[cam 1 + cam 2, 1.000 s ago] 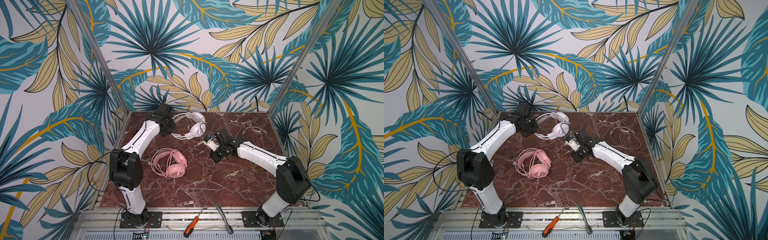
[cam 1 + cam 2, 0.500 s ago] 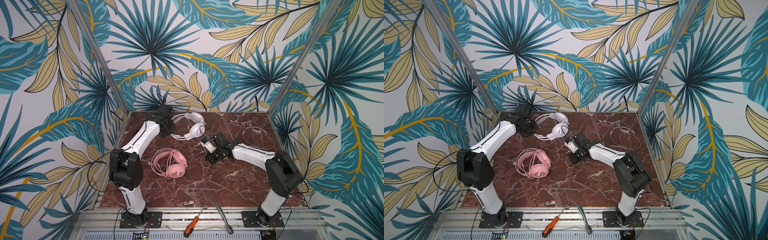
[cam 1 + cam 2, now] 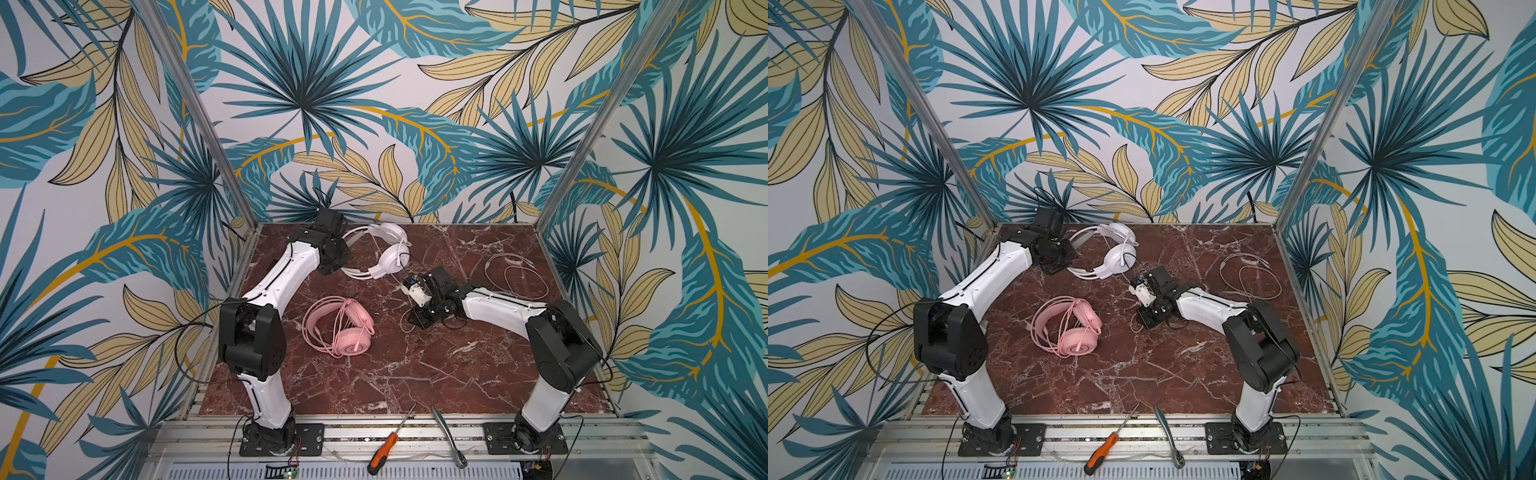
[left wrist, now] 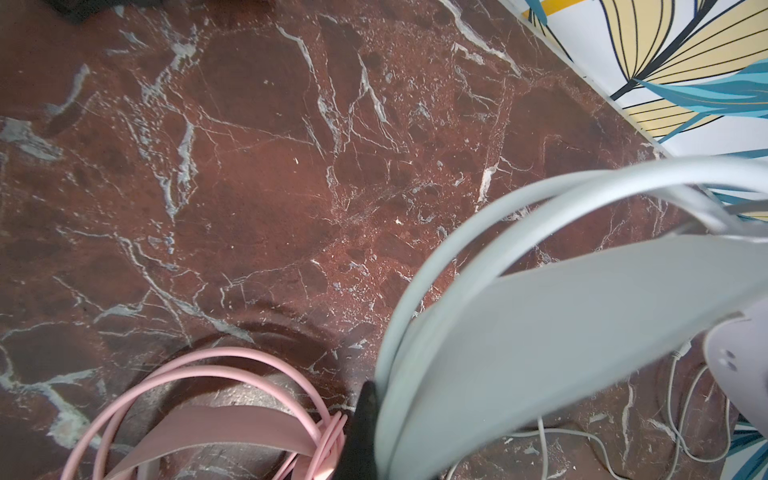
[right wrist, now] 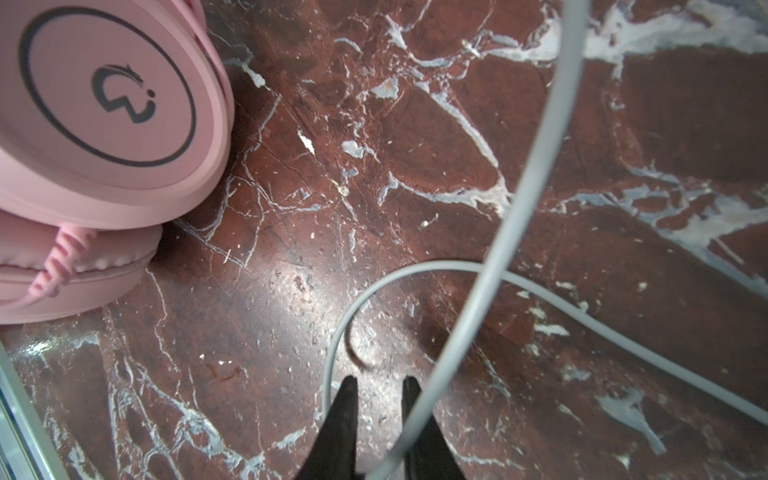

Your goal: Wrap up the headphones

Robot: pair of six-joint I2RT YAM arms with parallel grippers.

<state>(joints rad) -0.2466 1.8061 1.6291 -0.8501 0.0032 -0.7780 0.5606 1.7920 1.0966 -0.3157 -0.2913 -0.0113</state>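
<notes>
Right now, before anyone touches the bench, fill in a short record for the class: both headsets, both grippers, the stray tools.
pink headphones: lying on the table, cable looped around them, untouched
white headphones: at the back, headband held by the left gripper
left gripper: shut on the headband
right gripper: jaws apart, white cable crossing them, seemingly unclamped
tools: screwdriver and ratchet on the front rail

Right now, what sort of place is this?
Probably a robot test cell, not a home: left arm and right arm bolted to an aluminium rail, leaf-print panels boxing in the tabletop, a screwdriver left out front.
</notes>
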